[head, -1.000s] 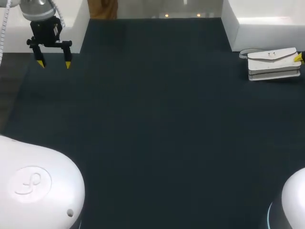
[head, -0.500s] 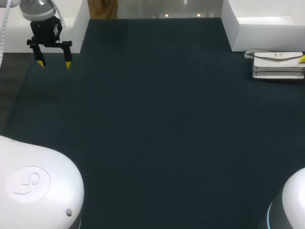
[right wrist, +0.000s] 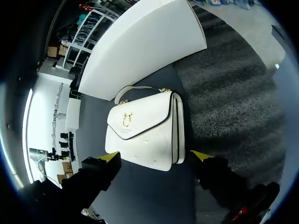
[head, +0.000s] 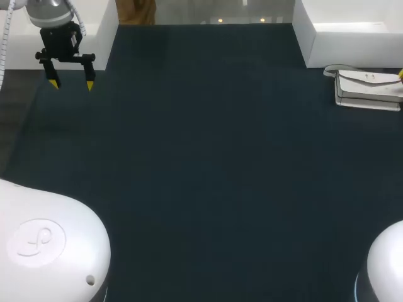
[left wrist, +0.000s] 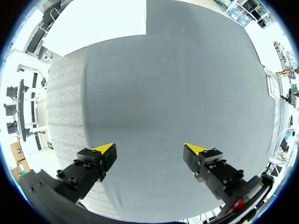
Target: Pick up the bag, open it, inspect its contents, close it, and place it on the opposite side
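Just before the bag (right wrist: 145,133), your right tool (right wrist: 154,161) gapes, flap shut. Whether lifting or leaving, keep it level. Left tool (head: 71,83), well off, also gapes.

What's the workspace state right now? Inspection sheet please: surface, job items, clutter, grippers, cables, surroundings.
Surface: dark table, bare over most of its area.
Job items: white bag at the table's far right edge, flap shut, strap at its far side; in the right wrist view it lies flap side up.
Clutter: nothing seen.
Grippers: left gripper open, hanging over the far left corner, holding nothing. Right gripper open, its tips either side of the bag's near end; contact cannot be told.
Cables: white hose along the left arm; nothing seen on the table.
Surroundings: white panels at the far corners.
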Controlling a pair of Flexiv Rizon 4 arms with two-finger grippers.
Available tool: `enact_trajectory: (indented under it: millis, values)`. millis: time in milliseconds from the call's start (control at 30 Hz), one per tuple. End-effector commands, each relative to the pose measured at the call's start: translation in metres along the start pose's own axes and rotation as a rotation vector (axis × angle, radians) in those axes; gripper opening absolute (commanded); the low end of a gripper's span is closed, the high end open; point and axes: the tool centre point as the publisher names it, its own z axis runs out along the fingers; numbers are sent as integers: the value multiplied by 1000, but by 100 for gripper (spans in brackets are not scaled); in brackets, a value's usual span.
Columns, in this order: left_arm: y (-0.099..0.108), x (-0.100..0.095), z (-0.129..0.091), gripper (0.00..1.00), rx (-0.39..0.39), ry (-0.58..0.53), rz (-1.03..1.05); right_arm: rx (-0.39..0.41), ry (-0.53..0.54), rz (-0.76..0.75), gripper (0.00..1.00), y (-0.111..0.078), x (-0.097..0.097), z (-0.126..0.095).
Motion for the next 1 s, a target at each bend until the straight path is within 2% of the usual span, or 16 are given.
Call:
enact_trajectory:
  millis: [33,267,533,800,1000]
  values:
    - [1,0,0,100,2,-1,-1,100,-82,-21,100,-3,18,-21]
    - [1,0,0,100,2,-1,-1,27,-214,-72,100,-16,40,-27]
    - [1,0,0,100,2,-1,-1,-20,-401,-101,100,-39,64,-22]
    - [1,0,0,100,2,-1,-1,-81,-487,-41,100,-61,79,-14]
    - [1,0,0,100,2,-1,-1,-88,-543,-42,100,-72,91,-4]
